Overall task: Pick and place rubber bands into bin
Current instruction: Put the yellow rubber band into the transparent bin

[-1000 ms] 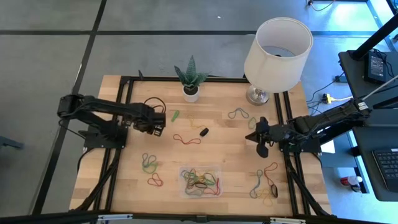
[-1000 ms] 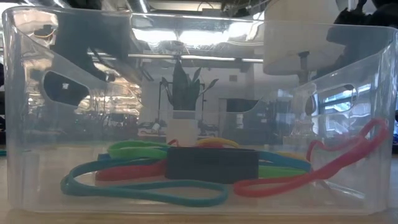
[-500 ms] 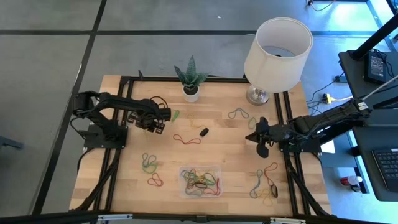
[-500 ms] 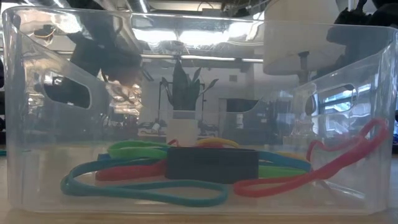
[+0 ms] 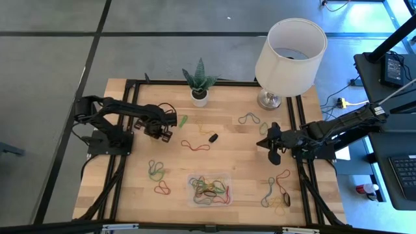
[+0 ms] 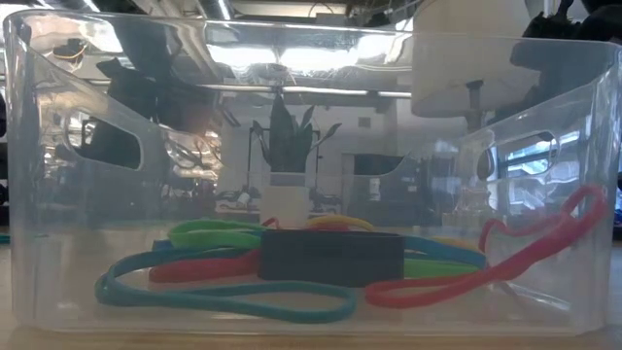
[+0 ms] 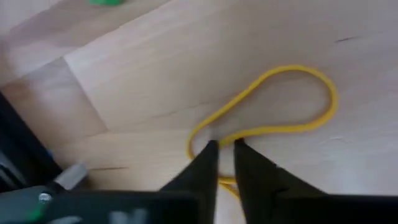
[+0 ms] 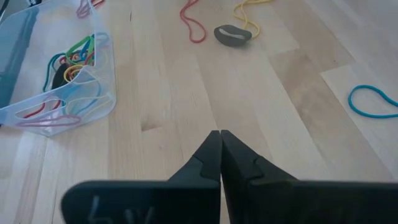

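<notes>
Rubber bands (image 5: 209, 188) lie tangled in the clear bin (image 5: 227, 177) near the tabletop's (image 5: 227, 159) front edge, and the low view through the bin wall shows me teal, red and green loops around a black block (image 6: 330, 257). More bands are scattered loose on the wood. One yellow band (image 7: 273, 115) lies flat at my left pincer (image 7: 222, 149), whose fingertips sit either side of a strand with a narrow gap between them, low over the wood near the small plant pot (image 5: 199, 97). My right pincer (image 8: 220, 138) hovers closed and empty over bare wood at the right side, below the lamp (image 5: 289, 49), well away from the bin.
</notes>
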Controlling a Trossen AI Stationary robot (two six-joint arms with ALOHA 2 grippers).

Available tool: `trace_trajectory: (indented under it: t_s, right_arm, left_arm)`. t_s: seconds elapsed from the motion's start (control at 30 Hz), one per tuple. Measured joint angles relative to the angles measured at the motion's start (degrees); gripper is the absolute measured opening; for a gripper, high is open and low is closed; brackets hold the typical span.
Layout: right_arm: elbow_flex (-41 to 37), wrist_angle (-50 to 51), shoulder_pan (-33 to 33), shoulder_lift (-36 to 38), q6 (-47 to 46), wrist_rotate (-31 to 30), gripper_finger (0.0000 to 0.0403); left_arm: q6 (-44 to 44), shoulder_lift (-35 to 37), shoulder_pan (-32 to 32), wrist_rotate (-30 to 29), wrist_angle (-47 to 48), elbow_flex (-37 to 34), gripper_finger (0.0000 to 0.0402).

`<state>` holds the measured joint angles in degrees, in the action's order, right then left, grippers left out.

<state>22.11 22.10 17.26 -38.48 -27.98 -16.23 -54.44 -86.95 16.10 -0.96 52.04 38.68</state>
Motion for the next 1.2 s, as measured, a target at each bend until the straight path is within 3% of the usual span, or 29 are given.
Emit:
trace_trajectory:
  t_s: [0.13, 0.5, 0.87, 1.0, 1.2]
  right_arm:
    - [0.0, 0.0, 0.0, 0.0, 0.0, -0.7, 0.0003]
    - [0.0, 0.0, 0.0, 0.0, -2.3, -1.7, 0.0003]
    - [0.0, 0.0, 0.0, 0.0, -7.1, -1.7, 0.0003]
    - [0.0, 0.0, 0.0, 0.0, -10.5, -1.7, 0.0003]
    - [0.0, 0.0, 0.0, 0.0, -14.0, -1.7, 0.0003]
  left_arm:
    - [2.3, 0.6, -0.7, 0.0, 0.4, 1.4, 0.0004]
    - [12.8, 3.7, -4.8, -2.7, 3.1, 8.2, 0.0002]
    - [16.2, 9.2, -12.4, -13.0, 15.9, 21.9, 0.0002]
    - [10.7, 10.2, -12.1, -18.4, 18.7, 22.0, 0.0003]
    - [8.3, 10.3, -7.6, -14.1, 16.9, 15.4, 0.0047]
